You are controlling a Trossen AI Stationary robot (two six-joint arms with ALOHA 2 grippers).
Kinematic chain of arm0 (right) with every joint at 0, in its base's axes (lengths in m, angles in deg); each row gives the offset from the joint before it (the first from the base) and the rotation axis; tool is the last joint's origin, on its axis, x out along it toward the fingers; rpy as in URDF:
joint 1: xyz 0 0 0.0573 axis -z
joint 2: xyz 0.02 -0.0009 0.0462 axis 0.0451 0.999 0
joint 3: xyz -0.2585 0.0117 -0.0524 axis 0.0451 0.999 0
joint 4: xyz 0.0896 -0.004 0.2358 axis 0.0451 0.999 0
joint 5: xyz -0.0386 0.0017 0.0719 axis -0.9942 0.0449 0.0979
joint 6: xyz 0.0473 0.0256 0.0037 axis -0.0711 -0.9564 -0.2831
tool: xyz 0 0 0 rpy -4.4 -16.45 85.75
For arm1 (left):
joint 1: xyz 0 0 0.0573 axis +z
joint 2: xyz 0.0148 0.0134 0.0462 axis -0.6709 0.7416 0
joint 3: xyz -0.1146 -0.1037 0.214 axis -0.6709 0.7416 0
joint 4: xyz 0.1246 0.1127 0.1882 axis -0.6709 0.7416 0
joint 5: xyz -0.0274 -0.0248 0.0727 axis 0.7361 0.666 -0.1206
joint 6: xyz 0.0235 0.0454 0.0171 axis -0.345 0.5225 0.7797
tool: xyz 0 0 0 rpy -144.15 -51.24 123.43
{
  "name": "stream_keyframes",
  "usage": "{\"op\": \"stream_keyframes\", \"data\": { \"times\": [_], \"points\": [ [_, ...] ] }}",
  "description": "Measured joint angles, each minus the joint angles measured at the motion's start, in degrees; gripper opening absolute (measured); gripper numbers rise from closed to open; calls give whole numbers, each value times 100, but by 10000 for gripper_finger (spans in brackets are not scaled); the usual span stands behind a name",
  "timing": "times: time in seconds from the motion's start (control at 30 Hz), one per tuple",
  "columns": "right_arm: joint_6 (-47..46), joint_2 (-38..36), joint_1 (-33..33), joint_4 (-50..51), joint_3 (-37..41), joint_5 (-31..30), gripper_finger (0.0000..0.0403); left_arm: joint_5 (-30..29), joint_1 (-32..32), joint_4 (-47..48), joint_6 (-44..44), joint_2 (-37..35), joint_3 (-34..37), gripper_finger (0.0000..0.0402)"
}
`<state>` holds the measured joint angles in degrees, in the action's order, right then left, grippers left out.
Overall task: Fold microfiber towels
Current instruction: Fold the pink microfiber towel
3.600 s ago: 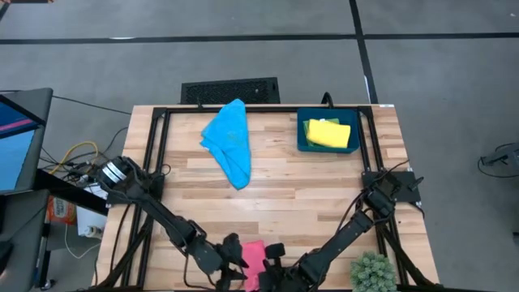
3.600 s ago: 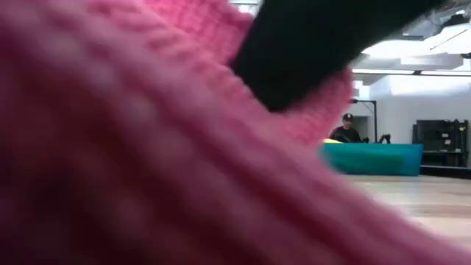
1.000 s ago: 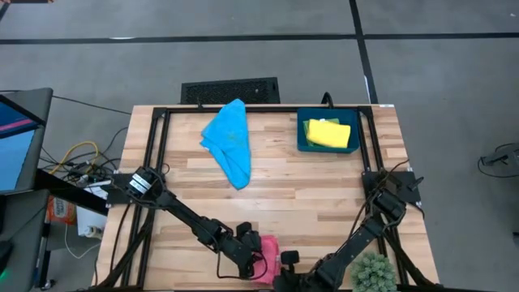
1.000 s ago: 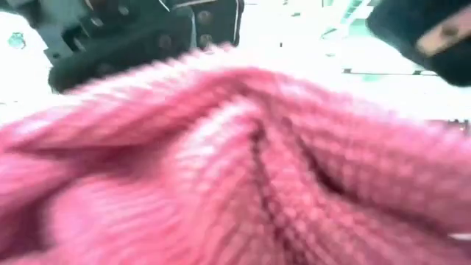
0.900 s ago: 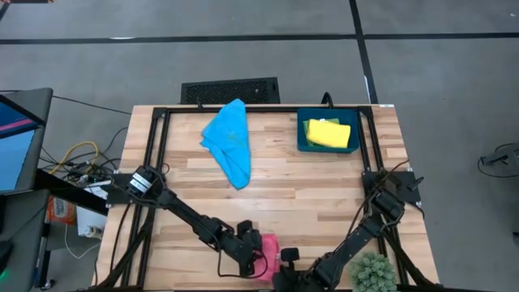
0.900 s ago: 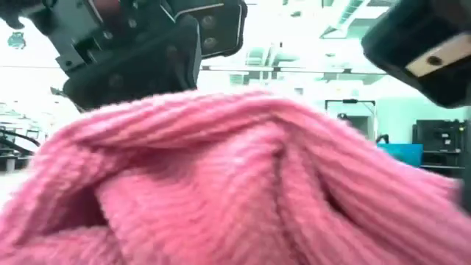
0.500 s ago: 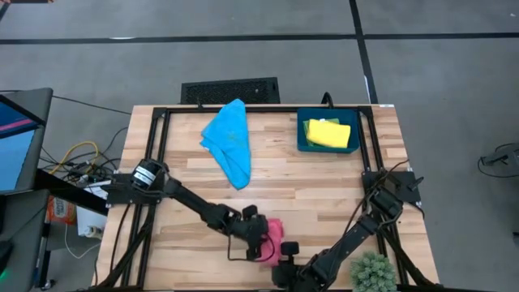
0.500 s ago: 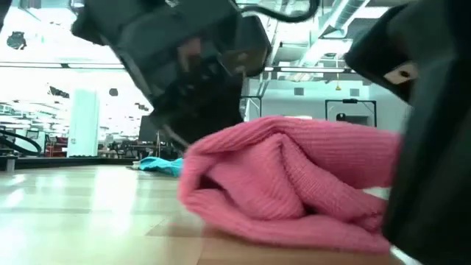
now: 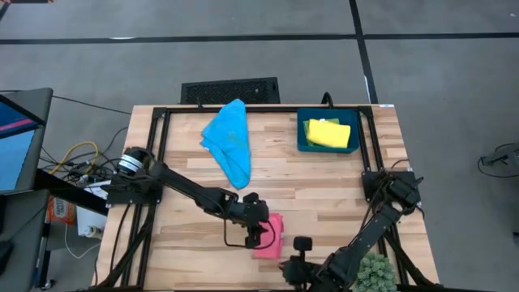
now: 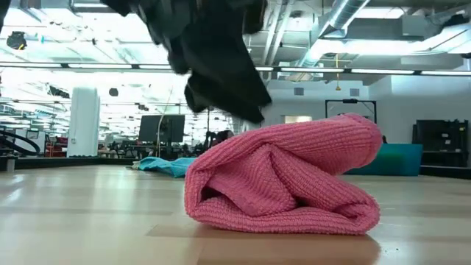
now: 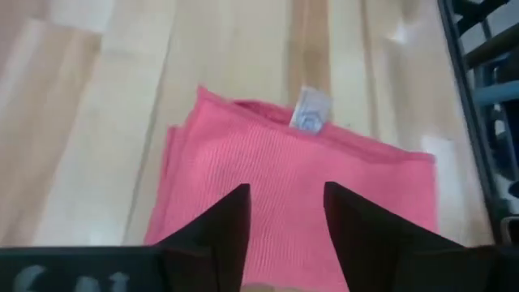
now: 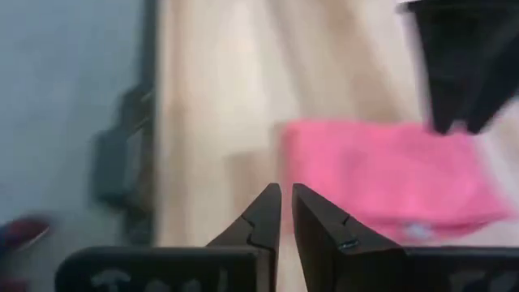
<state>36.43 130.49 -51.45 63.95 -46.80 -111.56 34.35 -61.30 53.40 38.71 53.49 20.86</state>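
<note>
Hovering open-fingered just over the pink microfiber towel [image 9: 269, 236] folded small near the bench's [image 9: 324, 186] front edge, the left hand [image 9: 258, 234] holds nothing, and this limp, light cloth looks best pinched at a corner, while the right hand [image 9: 298, 258] waits beside, fingers nearly together.

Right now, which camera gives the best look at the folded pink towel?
The low view: the pink towel sits near its middle, showing its stacked folds. The left wrist view shows its flat top and tag, the right wrist view a blur, the high view a small patch half under the left pincer.
</note>
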Motion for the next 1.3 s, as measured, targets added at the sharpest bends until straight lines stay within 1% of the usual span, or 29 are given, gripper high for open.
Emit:
{"op": "stream_keyframes", "data": {
  "times": [0.07, 0.13, 0.2, 0.27, 0.4, 0.53, 0.6, 0.63, 0.73, 0.9, 1.0, 1.1, 1.3],
  "points": [
    [-5, 5, 43, 33, 1, -461, 58, -18, 16, 110, -2, -217, 0, 163],
    [-2, 22, 122, -42, 44, -726, 58, -125, 16, 233, 3, -432, -2, 172],
    [37, 7, 251, -630, 350, -721, 58, -290, -52, 241, 46, -579, -4, 175],
    [81, 16, 347, -1268, 821, -581, 58, -509, -166, 234, 143, -664, -4, 173],
    [-83, 20, 376, -2442, 1544, -407, 49, -942, -443, 162, 100, -633, -7, 157],
    [-109, 27, 338, -3261, 2292, -320, 28, -1434, -756, -526, 34, -525, 236, 139],
    [-198, 27, 372, -3465, 2590, -327, 16, -1529, -877, -1230, 13, -447, 412, 130],
    [-217, 27, 397, -3466, 2690, -343, 11, -1575, -946, -1419, -7, -437, 503, 125],
    [-203, 15, 475, -3690, 2839, -195, 5, -1637, -1065, -1937, -42, -213, 673, 112],
    [177, 14, 591, -4045, 2903, 59, 22, -1545, -1157, -2130, -94, 292, 684, 88],
    [265, 20, 629, -4171, 2894, 176, 30, -1615, -1177, -2325, -152, 487, 683, 76],
    [267, 20, 637, -4179, 2894, 219, 29, -1570, -1193, -2363, -130, 506, 699, 68],
    [289, 20, 691, -4150, 2892, 224, 17, -1590, -1279, -2406, 286, 546, 689, 60]
  ]
}}
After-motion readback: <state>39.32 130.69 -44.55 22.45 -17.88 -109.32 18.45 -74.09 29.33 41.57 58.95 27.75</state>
